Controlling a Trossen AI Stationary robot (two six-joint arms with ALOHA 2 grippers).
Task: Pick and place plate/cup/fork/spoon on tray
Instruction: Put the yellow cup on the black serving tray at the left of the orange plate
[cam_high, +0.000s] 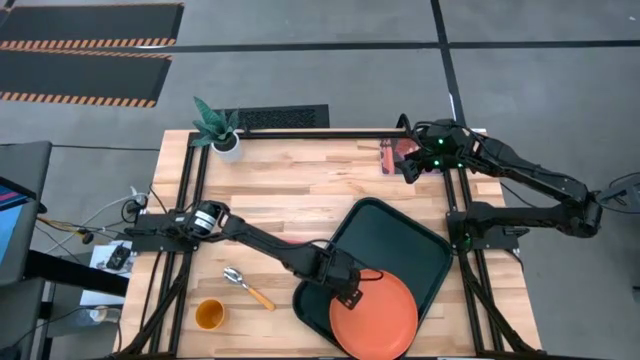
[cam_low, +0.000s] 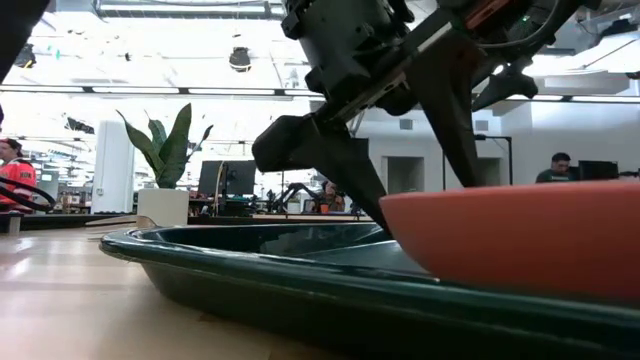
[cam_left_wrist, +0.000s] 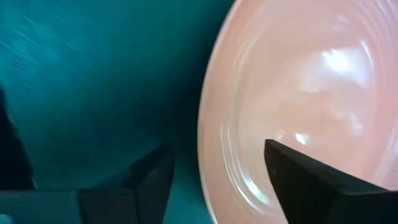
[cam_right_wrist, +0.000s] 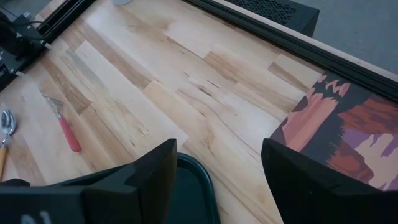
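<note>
1. Far left, we see the cup (cam_high: 209, 314) on the table at about 8 o'clock, well apart from the tray.
2. Next comes the spoon (cam_high: 246, 286), lying just right of the cup, bowl toward 10 o'clock.
3. We catch the fork (cam_right_wrist: 64, 127) in the right wrist view, flat on the wood near the spoon.
4. The left gripper (cam_high: 350, 290) is over the tray (cam_high: 400, 235), its jaws spread wide astride the near rim of the plate (cam_high: 378, 315); we cannot tell whether they touch it.
5. The plate sits at the tray's 6 o'clock end, overhanging the rim.
6. At 1 o'clock, the right gripper (cam_high: 412, 165) waits by the picture card (cam_high: 392, 155), jaws wide.
</note>
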